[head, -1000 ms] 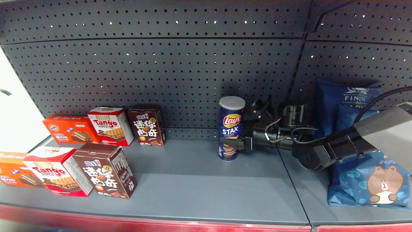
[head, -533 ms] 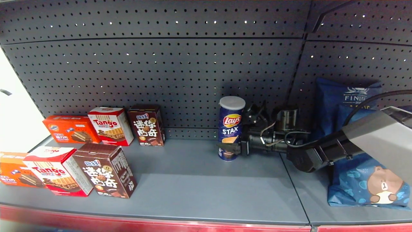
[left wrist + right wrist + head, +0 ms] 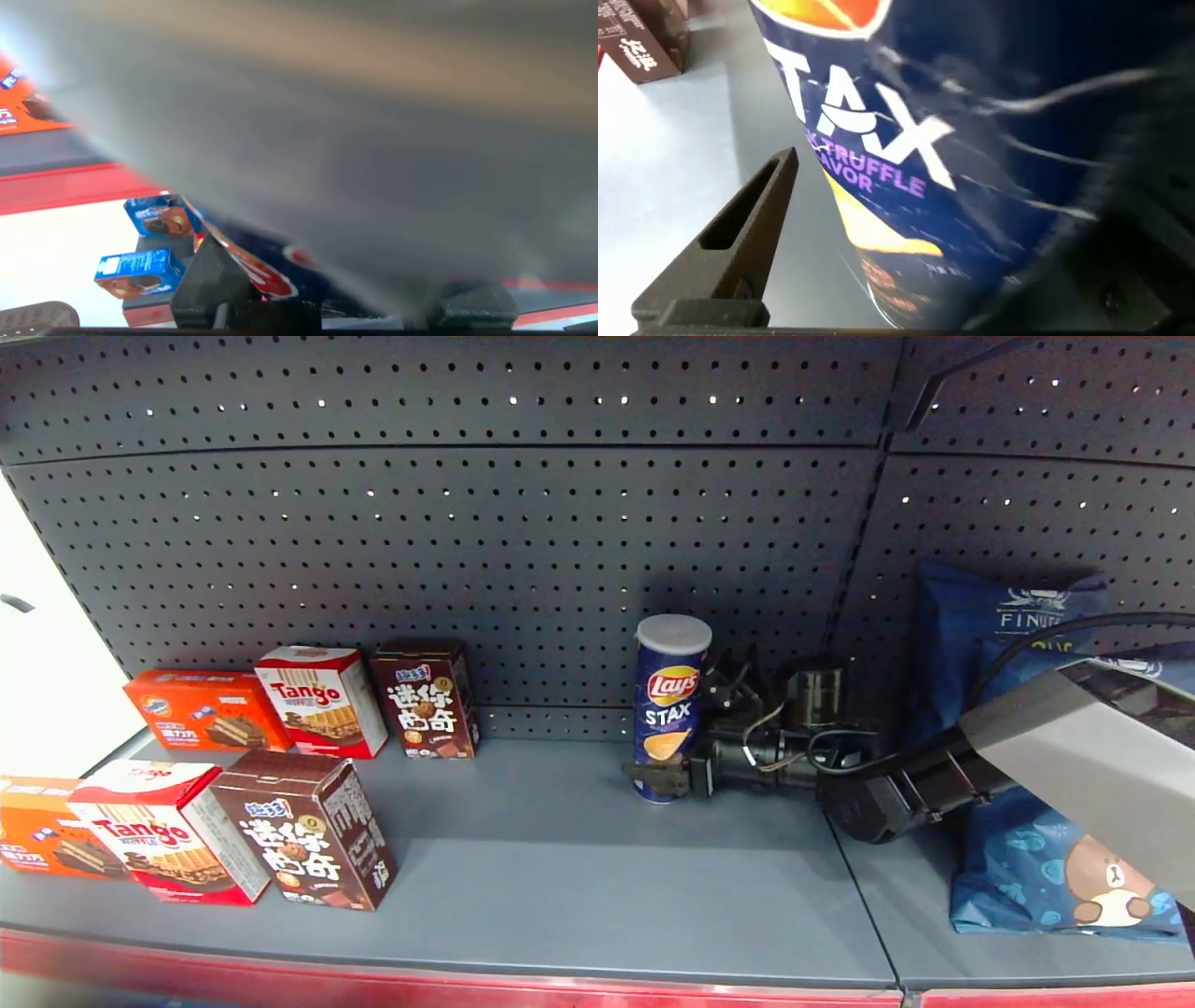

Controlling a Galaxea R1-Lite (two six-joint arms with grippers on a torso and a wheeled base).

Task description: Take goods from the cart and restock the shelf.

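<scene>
Standing upright toward the back of the shelf (image 3: 597,868), your chips can (image 3: 672,700) rests on its base on the grey deck, close to the pegboard (image 3: 467,541) and near the seam between two shelf sections.

To its left you have two rows of three boxes. The back row runs orange box (image 3: 207,711), red-and-white box (image 3: 322,700), brown box (image 3: 426,698). The front row repeats those colours, with its brown carton (image 3: 303,829) nearest the can but well apart from it. To the can's right you see blue snack bags (image 3: 1004,616) leaning on the back panel, and a bear-printed bag (image 3: 1055,887) standing upright in front of them.

The can is a tall dark blue tube with a pale grey lid, a red-and-yellow logo, white lettering and a picture of chips low on its side.

Your right arm (image 3: 896,793) comes in from the right, low and nearly level over the deck. The right gripper (image 3: 665,773) sits at the can's lower part, just above the shelf. Its fingers (image 3: 738,252) stand apart: in the right wrist view a strip of bare shelf shows between the near one and the can's wall, so that one does not touch the can. The other is hidden behind the can.

In the left wrist view you can make out two small blue boxes (image 3: 140,271).
</scene>
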